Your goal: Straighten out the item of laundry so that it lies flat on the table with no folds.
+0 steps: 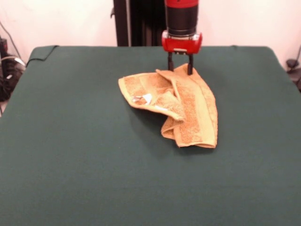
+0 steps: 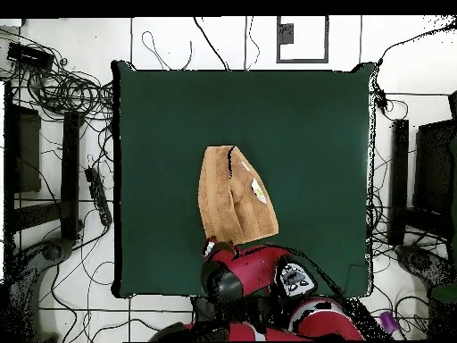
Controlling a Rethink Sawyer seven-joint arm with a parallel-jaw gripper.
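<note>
In the front view the arm [image 1: 181,19] is cut off by the top edge, so only its lower black and red part shows. The towel [image 1: 176,106] lies folded over itself, and its under layers and most of its edges are hidden beneath the top flaps. The white label [image 1: 143,99] is too small to read. The table [image 1: 70,155] runs out of the picture at the bottom and at both sides. In the overhead view the arm [image 2: 254,272] covers the towel's [image 2: 232,196] nearest end and the gripper itself, and part of the table's [image 2: 161,116] edge by the base.
</note>
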